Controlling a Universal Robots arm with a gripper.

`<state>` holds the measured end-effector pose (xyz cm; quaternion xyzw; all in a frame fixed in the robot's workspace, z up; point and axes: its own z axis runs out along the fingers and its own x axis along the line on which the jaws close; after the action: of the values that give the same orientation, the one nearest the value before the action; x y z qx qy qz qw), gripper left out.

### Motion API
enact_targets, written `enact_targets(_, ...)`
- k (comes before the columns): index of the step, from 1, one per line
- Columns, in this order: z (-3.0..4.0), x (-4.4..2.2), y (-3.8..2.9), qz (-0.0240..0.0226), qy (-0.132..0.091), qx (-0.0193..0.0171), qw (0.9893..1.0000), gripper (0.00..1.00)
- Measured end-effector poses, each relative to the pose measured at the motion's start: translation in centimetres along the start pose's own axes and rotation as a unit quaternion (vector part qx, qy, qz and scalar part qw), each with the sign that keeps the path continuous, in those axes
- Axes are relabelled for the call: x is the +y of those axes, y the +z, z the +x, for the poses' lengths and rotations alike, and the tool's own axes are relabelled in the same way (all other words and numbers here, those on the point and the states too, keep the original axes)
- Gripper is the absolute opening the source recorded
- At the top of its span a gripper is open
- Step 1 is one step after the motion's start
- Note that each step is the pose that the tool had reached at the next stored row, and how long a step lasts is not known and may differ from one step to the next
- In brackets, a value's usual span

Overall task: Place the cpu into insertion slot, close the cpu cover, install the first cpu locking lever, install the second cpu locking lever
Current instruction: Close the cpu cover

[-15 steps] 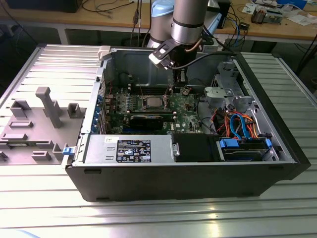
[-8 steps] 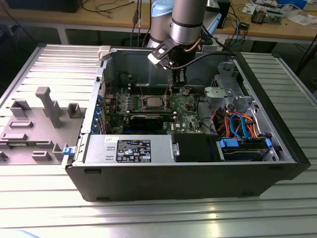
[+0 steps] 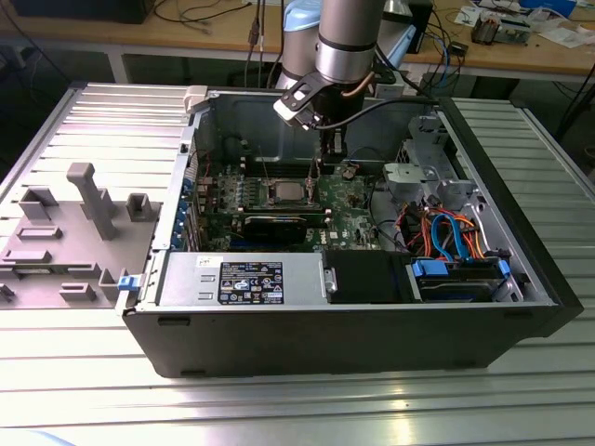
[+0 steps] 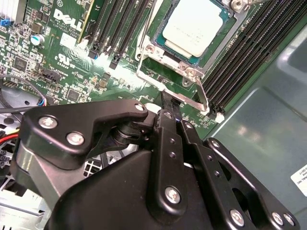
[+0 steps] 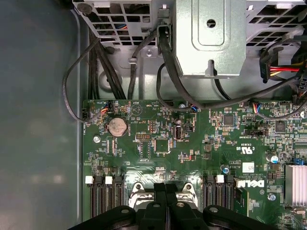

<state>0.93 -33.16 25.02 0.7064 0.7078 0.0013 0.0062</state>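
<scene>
Reaching down into the open computer case (image 3: 372, 334) on the counter (image 3: 279, 409), the hand (image 3: 332, 153) hangs just beside the slot (image 3: 269, 192) on the green board (image 4: 72, 62), on the side towards the exterior view's right. Its two black fingers (image 4: 165, 143) are pressed together along a thin seam in both wrist views. In the second wrist view their tip meets the free edge of the raised metal cover; I cannot tell whether the edge is pinched between them. The chip (image 4: 194, 26) lies flat in the slot, silver top up, near the fingertips but not touching them. The metal cover (image 4: 152, 51) stands open, tilted up off the chip.
</scene>
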Motion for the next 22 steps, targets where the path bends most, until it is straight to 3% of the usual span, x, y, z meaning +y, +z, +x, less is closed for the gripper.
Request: enact_targets(22,0.00,-0.36,0.11,0.0000,0.000,0.0001,1.0000,0.11)
